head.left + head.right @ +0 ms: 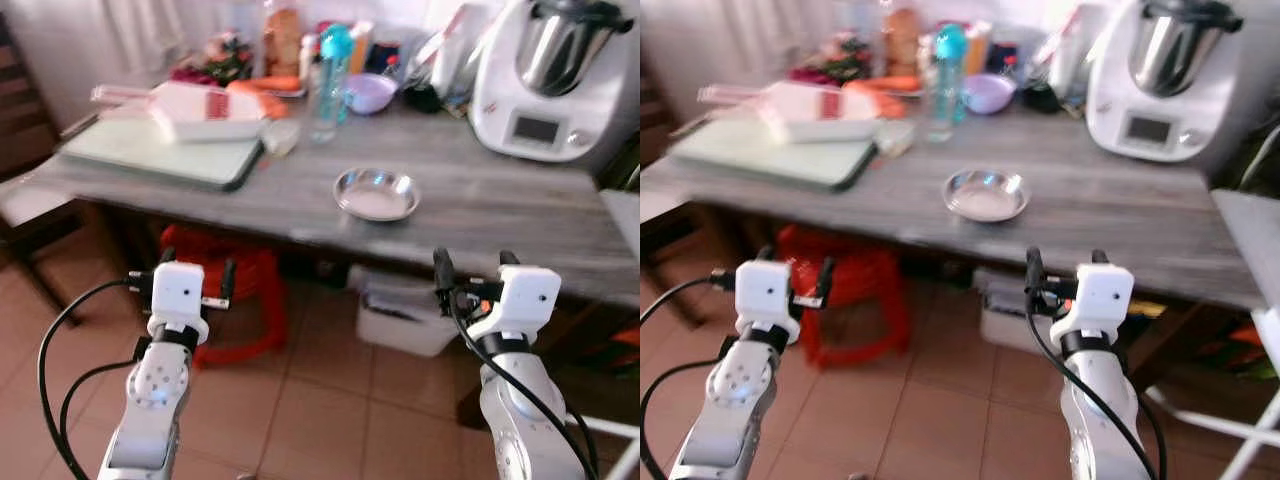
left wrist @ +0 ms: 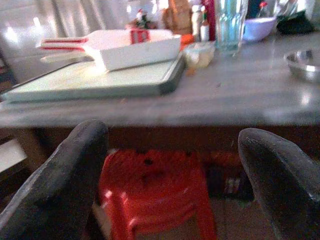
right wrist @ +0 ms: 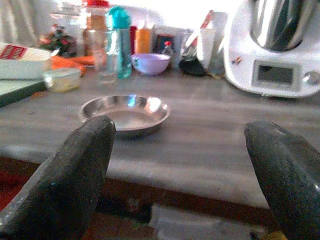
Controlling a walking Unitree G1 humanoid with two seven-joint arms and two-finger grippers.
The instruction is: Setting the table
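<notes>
A shallow steel plate (image 1: 376, 193) lies empty on the grey wooden table (image 1: 480, 215), near its front edge. Both arms are raised in front of the table, above its height and short of it. My left gripper (image 1: 197, 268) is open with nothing between its fingers, and it faces the table's left part and the red stool beneath. My right gripper (image 1: 475, 265) is open and empty too. In the right wrist view the steel plate (image 3: 125, 113) sits just beyond the left finger (image 3: 75, 170).
A green board (image 1: 160, 150) carries a white dish (image 1: 200, 110) at the table's left. Behind stand a clear glass (image 1: 325, 105), a teal bottle (image 1: 337, 50), a purple bowl (image 1: 370, 92) and a white kitchen machine (image 1: 550, 80). Under the table are a red stool (image 1: 235, 300) and a white bin (image 1: 405, 320).
</notes>
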